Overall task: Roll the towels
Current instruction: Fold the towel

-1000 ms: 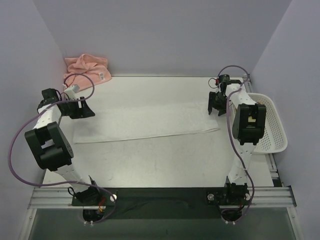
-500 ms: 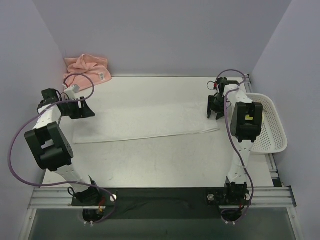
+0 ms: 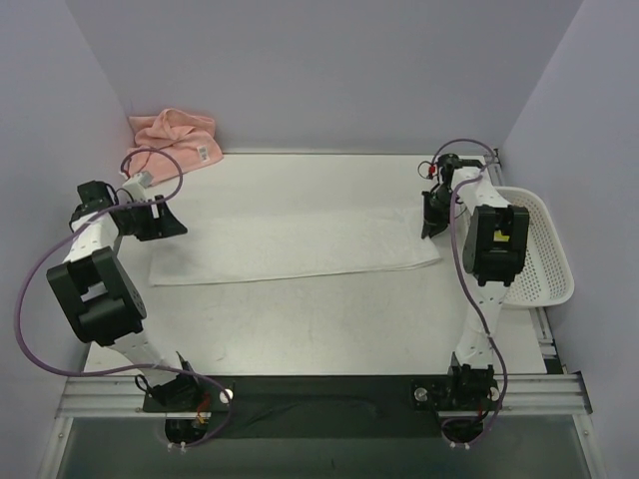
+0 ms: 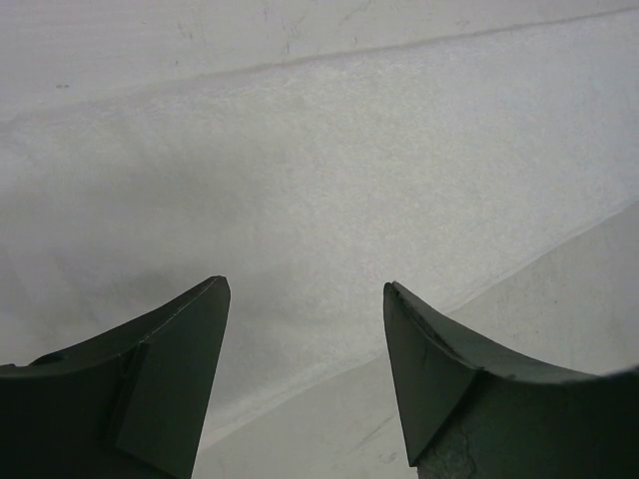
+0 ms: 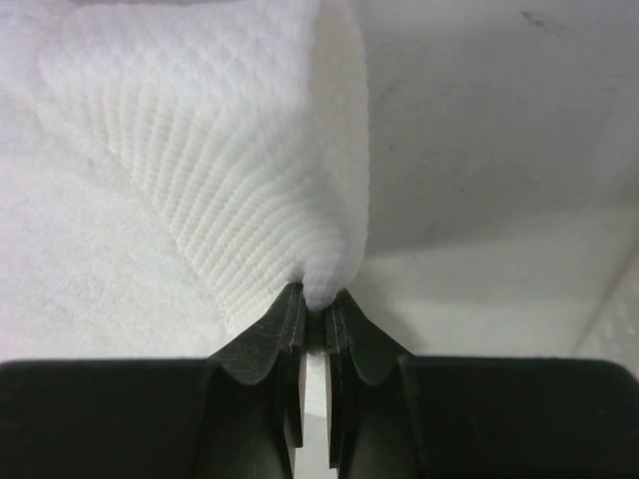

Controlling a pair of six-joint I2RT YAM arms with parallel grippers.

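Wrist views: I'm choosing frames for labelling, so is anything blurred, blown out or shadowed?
Left wrist: the white towel looks soft, weave barely readable, faint shadow by the open left gripper. Right wrist: weave crisp where the right gripper pinches it, whites near clipping top left.

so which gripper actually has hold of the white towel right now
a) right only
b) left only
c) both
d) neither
A: in the right wrist view the right gripper is shut with a fold of the white towel pinched between its fingers, while the left gripper is open over the cloth, gripping nothing.
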